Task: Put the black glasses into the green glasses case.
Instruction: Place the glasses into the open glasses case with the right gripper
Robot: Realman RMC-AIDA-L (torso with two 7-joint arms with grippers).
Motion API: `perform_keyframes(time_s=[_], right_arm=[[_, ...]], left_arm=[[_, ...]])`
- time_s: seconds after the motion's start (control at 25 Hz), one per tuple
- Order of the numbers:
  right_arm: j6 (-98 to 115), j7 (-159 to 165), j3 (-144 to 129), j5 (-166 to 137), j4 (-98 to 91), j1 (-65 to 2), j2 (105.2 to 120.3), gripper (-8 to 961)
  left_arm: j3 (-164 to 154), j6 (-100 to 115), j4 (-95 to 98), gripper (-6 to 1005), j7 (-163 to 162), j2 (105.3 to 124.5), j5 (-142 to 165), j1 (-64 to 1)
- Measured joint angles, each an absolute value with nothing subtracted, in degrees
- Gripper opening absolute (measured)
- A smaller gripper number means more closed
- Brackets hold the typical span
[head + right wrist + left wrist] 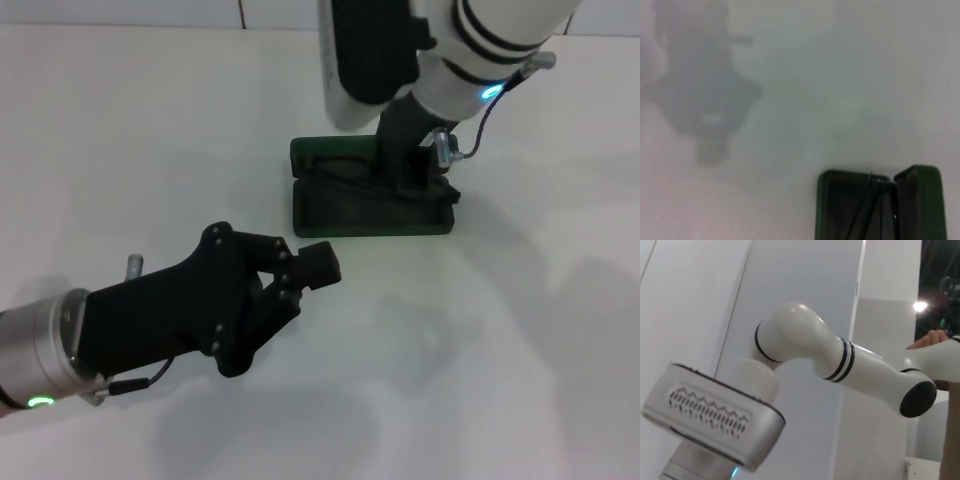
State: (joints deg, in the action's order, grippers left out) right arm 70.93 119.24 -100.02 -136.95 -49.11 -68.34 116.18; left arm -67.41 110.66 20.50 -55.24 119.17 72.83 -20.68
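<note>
We see the green glasses case [372,197] lying open on the white tabletop [150,130], a little toward 12 o'clock from the middle of the head view, with its long axis running from 9 to 3 o'clock. The black glasses [871,200] seem to be at its opening, though we cannot tell if they are in it or held just over it; in the right wrist view thin black arms cross the dark lining. The right gripper [432,178] reaches down toward the case at its 3 o'clock end, we think to set the glasses in, but we cannot tell if its fingers are apart or together. The left gripper [310,268] hovers just at 6 o'clock of the case, fingers drawn narrow and holding nothing, perhaps waiting to close the lid.
</note>
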Motion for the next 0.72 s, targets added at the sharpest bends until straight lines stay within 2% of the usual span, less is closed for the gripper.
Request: perform_keyframes(time_s=[0.36,0.72], right_arm=[[66.0,120.4,-111.8,-137.6,-49.4,-68.8,116.19,94],[64.2,121.4,-113.7,-138.0,-48.9,-69.6,116.18,98]], left_arm=[[-67.5,110.7,20.3,17,-52.8,119.53,73.0,-18.1],[-67.7,110.7,18.3,17,-51.3,119.53,73.1,-18.4]])
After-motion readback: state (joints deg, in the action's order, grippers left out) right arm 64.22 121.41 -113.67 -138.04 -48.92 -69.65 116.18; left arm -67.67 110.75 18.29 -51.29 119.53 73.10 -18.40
